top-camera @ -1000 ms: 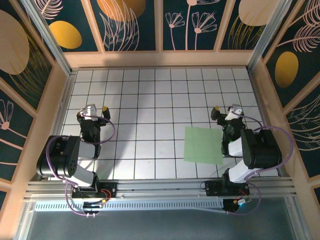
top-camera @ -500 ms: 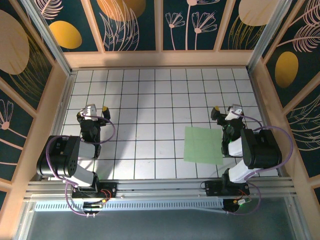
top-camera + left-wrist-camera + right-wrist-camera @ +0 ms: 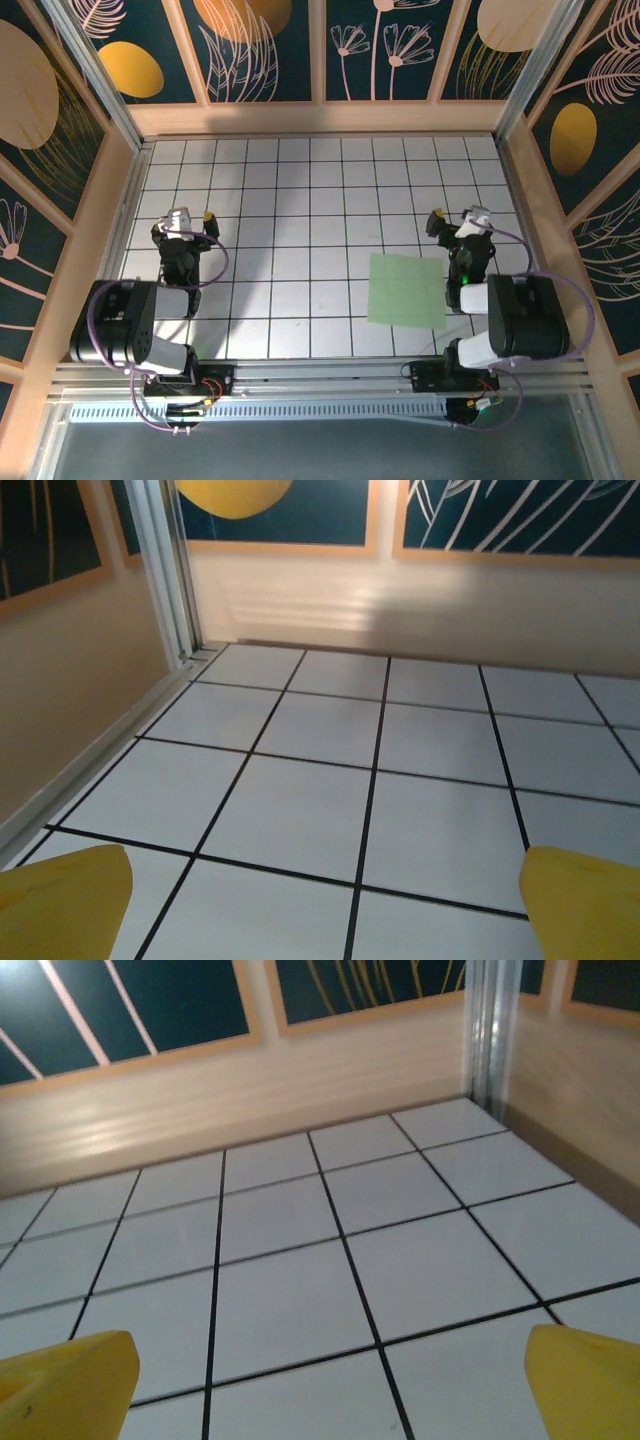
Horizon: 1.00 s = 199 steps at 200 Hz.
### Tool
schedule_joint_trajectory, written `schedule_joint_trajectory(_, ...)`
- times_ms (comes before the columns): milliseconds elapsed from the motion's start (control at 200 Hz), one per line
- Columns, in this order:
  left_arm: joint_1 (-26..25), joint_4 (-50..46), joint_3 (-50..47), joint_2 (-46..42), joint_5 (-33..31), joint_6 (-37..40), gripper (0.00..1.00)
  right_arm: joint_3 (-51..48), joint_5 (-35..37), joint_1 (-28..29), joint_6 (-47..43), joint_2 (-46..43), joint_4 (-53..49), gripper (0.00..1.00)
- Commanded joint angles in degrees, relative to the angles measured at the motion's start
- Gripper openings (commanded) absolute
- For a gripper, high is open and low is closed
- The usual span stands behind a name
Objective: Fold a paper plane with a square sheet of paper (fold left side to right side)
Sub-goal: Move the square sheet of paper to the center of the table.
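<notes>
The square sheet of paper [image 3: 407, 290] lies flat at the desk's [image 3: 300, 200] 4 o'clock. Both the left pincer [image 3: 184, 222] and right pincer [image 3: 458, 218] gape wide, empty.

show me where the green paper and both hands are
square sheet of paper [image 3: 407, 290], top view, middle of the sheet
left hand [image 3: 184, 222], top view, midway between its fingertips
right hand [image 3: 460, 222], top view, midway between its fingertips
</notes>
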Motion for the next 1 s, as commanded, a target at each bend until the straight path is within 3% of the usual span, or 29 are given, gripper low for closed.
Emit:
schedule_joint_trajectory(0,0.5,-11.0,4.1,-8.4,-2.8,-2.7,0.99,5.3,1.7,-0.5,3.0,-8.8,-13.4,0.99)
schedule_joint_trajectory(110,0.5,-29.9,10.7,-16.1,-1.7,-8.5,0.99,12.9,-1.6,-0.4,9.2,-15.1,-31.8,0.99)
schedule_joint_trajectory(205,0.5,-40.7,14.3,-21.0,4.1,-16.4,0.99,20.9,-7.1,-0.3,15.3,-17.5,-49.2,0.99)
schedule_joint_trajectory(290,0.5,-45.9,14.6,-24.6,10.7,-23.2,0.99,25.9,-13.5,-0.2,18.5,-18.3,-61.8,0.98)
schedule_joint_trajectory(480,0.1,-52.5,13.4,-28.7,23.6,-32.0,0.99,27.5,-23.0,1.4,22.2,-20.9,-78.4,0.97)
schedule_joint_trajectory(565,-1.4,-54.3,13.3,-28.0,26.7,-34.2,0.99,26.0,-26.3,3.5,23.3,-21.5,-82.5,0.96)
schedule_joint_trajectory(726,-6.7,-55.0,13.8,-25.9,26.0,-36.2,0.99,21.6,-26.8,10.4,26.8,-21.9,-84.2,0.92)
schedule_joint_trajectory(991,-7.4,-53.0,15.3,-23.1,24.7,-36.6,0.99,15.6,-29.8,17.5,30.6,-18.0,-82.3,0.86)
